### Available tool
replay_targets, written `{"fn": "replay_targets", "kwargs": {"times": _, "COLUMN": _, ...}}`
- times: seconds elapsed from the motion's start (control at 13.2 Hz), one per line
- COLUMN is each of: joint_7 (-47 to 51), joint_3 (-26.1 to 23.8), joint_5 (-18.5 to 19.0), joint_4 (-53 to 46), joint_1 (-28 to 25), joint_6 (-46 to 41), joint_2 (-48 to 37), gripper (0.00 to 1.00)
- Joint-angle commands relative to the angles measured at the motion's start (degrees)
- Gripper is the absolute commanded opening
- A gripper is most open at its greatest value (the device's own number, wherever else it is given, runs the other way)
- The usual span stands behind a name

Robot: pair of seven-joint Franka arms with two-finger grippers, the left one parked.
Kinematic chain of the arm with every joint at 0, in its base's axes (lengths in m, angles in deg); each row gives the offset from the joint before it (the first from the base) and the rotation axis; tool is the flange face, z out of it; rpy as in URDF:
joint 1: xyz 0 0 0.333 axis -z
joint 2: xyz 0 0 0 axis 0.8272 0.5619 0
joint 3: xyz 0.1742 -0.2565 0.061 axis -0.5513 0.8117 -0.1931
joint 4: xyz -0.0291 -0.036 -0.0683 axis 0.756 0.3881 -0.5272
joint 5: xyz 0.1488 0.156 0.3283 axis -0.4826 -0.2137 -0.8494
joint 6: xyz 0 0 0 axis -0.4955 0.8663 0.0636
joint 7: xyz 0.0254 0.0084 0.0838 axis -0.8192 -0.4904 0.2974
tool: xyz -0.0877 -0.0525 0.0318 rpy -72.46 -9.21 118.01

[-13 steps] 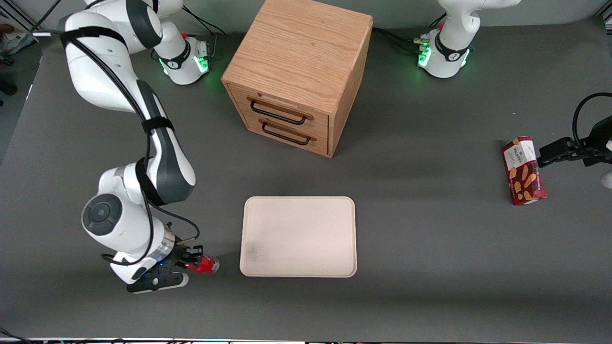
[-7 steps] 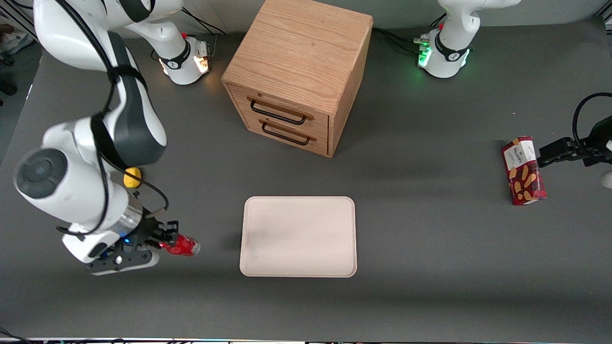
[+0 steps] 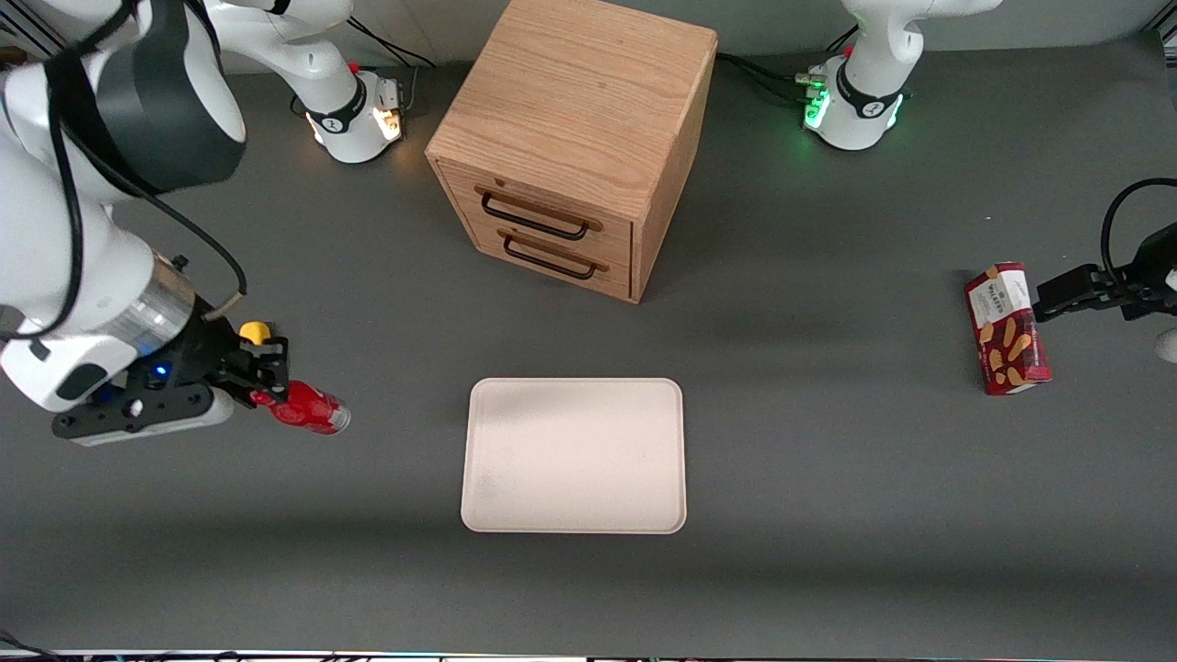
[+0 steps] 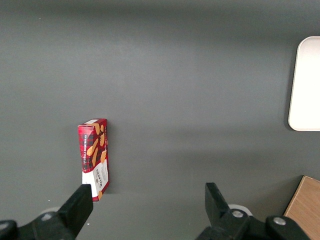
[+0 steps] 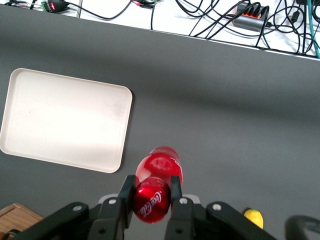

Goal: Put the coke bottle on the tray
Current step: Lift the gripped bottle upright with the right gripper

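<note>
One small red coke bottle [image 3: 306, 410] is up off the surface [image 3: 828, 460], pinched near its cap end by the gripper [image 3: 265, 386], whose fingers [image 5: 126, 189] are closed snugly on either side of it. It hangs over bare surface toward the working arm's end, well apart from the tray [image 3: 574, 455], which sits empty in front of the wooden drawer cabinet [image 3: 570, 147]. Light, stiff plastic, probably slick and round, so a hold across the body looks safest. Just beside the gripper lies a yellow lump [image 3: 254, 332]; a red snack box [image 3: 1007, 328] rests toward the parked arm's end.
</note>
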Motion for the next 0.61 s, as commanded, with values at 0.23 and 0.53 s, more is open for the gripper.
{"fn": "replay_targets", "kwargs": {"times": 0.23, "joint_7": 5.93, "joint_3": -0.59, "joint_5": 0.20, "joint_4": 1.10, "joint_1": -4.31, "joint_6": 0.32, "joint_2": -0.59, "gripper": 0.00}}
{"fn": "replay_targets", "kwargs": {"times": 0.53, "joint_7": 17.71, "joint_3": -0.59, "joint_5": 0.29, "joint_4": 0.31, "joint_1": -9.59, "joint_6": 3.13, "joint_2": 1.43, "gripper": 0.00}}
